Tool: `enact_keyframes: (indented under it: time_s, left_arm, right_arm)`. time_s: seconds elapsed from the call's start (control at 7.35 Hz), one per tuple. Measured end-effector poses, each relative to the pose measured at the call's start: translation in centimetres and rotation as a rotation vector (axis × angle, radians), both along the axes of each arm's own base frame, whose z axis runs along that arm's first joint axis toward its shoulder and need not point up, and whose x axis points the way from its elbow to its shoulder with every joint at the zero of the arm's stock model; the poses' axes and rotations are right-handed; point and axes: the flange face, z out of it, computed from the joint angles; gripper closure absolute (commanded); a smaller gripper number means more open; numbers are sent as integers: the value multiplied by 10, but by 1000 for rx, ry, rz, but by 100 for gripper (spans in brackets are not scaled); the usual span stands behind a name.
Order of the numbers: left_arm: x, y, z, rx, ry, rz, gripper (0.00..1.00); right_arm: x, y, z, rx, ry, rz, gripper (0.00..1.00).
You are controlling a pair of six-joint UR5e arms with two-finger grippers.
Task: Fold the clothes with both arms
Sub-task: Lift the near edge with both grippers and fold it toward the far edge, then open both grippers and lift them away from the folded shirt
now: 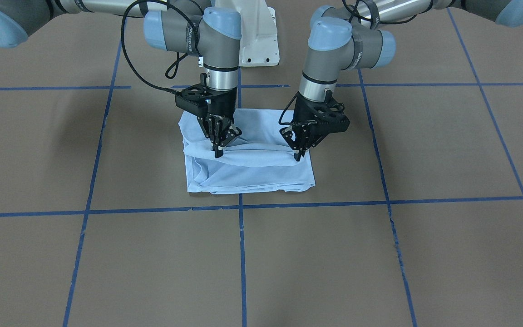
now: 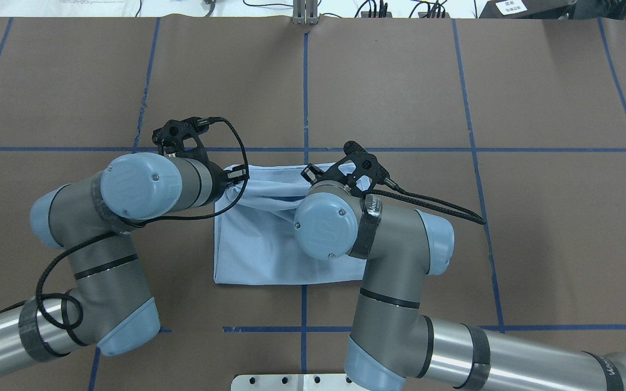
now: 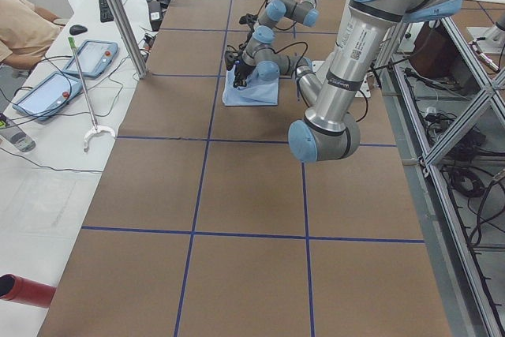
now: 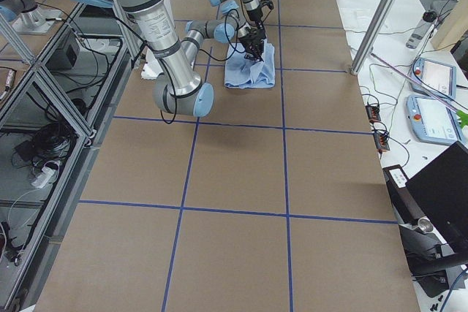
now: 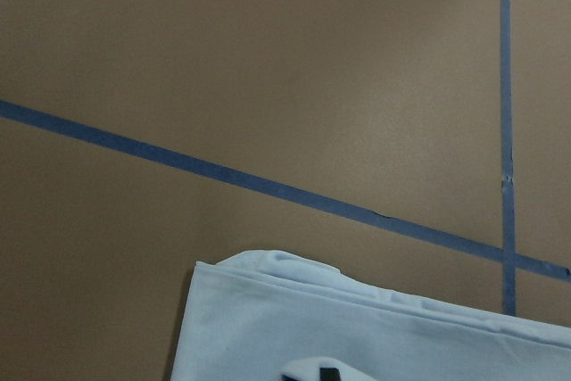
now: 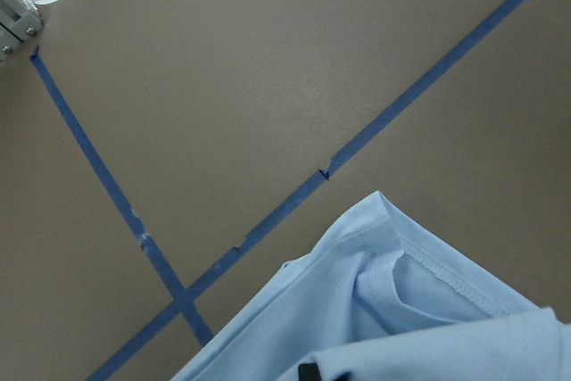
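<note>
The light blue T-shirt [image 1: 252,170] lies folded into a rough square on the brown table, in front of the robot's base. It also shows in the overhead view [image 2: 258,250]. A raised ridge of cloth runs across it between the two grippers. My left gripper [image 1: 298,156] is shut on the ridge's end on the view's right. My right gripper [image 1: 218,153] is shut on the ridge's other end. Both point down at a slant. The wrist views show the shirt's far edge [image 5: 357,327] [image 6: 375,310] and bare table beyond. The palm print and the string tag are hidden.
Blue tape lines [image 1: 241,206] split the brown table into squares. The white pedestal base [image 1: 257,41] stands just behind the shirt. A side bench with tablets [image 3: 47,92], a metal post [image 3: 118,13] and an operator [image 3: 20,25] lies beyond the table's far edge.
</note>
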Motion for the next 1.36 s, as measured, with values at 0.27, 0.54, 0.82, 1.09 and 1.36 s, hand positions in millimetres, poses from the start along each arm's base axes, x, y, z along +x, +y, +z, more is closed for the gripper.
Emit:
enact_keyframes:
  time_s: [0.27, 0.54, 0.82, 1.09, 1.36]
  left_arm:
    - [8, -6, 12, 3, -8, 2, 100]
    - [9, -8, 14, 7, -4, 2, 1]
    - [6, -8, 11, 55, 7, 29, 0]
    - [-15, -18, 1, 115, 9, 102, 0]
    - [-29, -26, -4, 138, 13, 139, 0]
  right_arm:
    - [-7, -9, 7, 19, 20, -17, 100]
    - [-14, -15, 13, 48, 22, -38, 1]
    - [-16, -17, 16, 94, 66, -95, 0]
    - [-13, -16, 10, 186, 144, -231, 0]
    - [-16, -3, 12, 252, 209, -348, 0]
